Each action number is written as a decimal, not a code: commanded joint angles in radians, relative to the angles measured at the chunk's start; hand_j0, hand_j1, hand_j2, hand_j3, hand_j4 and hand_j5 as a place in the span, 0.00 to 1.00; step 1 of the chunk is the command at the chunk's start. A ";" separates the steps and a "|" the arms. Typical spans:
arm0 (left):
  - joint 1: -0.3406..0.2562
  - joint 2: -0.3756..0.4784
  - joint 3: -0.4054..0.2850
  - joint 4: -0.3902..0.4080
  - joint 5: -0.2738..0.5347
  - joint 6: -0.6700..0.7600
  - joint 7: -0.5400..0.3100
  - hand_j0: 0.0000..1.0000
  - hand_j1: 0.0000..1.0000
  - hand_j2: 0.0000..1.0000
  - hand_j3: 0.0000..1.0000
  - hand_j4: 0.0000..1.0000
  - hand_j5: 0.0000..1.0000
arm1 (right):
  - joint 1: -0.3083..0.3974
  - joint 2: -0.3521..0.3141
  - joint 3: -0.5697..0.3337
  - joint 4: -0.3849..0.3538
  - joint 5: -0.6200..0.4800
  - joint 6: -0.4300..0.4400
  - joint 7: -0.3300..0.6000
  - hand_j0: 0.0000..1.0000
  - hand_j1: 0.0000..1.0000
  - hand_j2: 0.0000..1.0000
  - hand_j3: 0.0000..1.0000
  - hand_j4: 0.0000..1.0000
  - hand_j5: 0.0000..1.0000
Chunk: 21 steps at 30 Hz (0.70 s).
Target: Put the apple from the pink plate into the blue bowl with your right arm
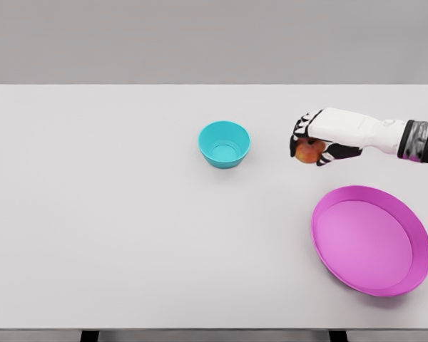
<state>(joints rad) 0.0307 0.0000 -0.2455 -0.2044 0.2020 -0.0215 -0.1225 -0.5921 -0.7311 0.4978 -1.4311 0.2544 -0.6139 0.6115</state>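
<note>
Now | right hand point(315, 140) clamped on red-orange apple point(309, 151) | between blue bowl point(224, 144) and pink plate point(371, 240)

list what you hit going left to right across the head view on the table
blue bowl → apple held in the right hand → pink plate
</note>
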 commanded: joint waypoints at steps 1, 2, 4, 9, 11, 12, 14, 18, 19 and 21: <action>0.000 0.000 0.000 0.000 0.000 0.000 0.000 1.00 1.00 1.00 1.00 1.00 1.00 | 0.000 0.013 0.008 0.006 -0.006 0.003 -0.001 0.44 0.44 0.44 0.44 0.44 0.44; 0.000 0.000 0.000 0.000 0.000 0.000 0.000 1.00 1.00 1.00 1.00 1.00 1.00 | 0.000 0.018 0.008 0.009 -0.006 0.003 -0.001 0.44 0.44 0.44 0.44 0.44 0.44; 0.000 0.000 0.000 0.000 0.000 0.000 0.000 1.00 1.00 1.00 1.00 1.00 1.00 | -0.018 0.035 0.008 0.029 0.002 0.003 -0.001 0.44 0.44 0.44 0.44 0.44 0.44; 0.000 0.000 0.000 0.000 0.000 0.000 0.000 1.00 1.00 1.00 1.00 1.00 1.00 | -0.032 0.056 0.015 0.038 0.005 0.003 -0.001 0.44 0.44 0.44 0.44 0.44 0.44; 0.000 0.000 0.000 0.000 0.000 0.000 0.000 1.00 1.00 1.00 1.00 1.00 1.00 | -0.037 0.073 0.015 0.044 0.006 0.003 -0.001 0.44 0.44 0.44 0.44 0.44 0.44; 0.000 0.000 0.000 0.000 0.000 0.000 0.000 1.00 1.00 1.00 1.00 1.00 1.00 | -0.038 0.076 0.016 0.047 0.006 0.003 -0.001 0.44 0.44 0.44 0.44 0.44 0.44; 0.000 0.000 0.000 -0.001 0.000 0.000 0.000 1.00 1.00 1.00 1.00 1.00 1.00 | -0.043 0.088 0.015 0.052 0.019 0.003 -0.001 0.45 0.45 0.45 0.45 0.45 0.45; 0.000 0.000 0.000 -0.001 0.000 0.000 0.000 1.00 1.00 1.00 1.00 1.00 1.00 | -0.057 0.121 0.015 0.063 0.028 0.003 -0.001 0.45 0.45 0.45 0.45 0.45 0.45; 0.000 0.000 0.000 -0.001 0.000 0.000 0.000 1.00 1.00 1.00 1.00 1.00 1.00 | -0.058 0.125 0.015 0.067 0.029 0.003 -0.001 0.45 0.45 0.45 0.45 0.45 0.45; 0.000 0.000 0.000 0.000 0.000 0.000 0.000 1.00 1.00 1.00 1.00 1.00 1.00 | -0.061 0.127 0.015 0.067 0.029 0.003 -0.001 0.45 0.45 0.45 0.45 0.45 0.45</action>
<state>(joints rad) 0.0307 0.0000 -0.2454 -0.2041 0.2020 -0.0215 -0.1225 -0.6535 -0.6117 0.5131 -1.3669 0.2877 -0.6138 0.6116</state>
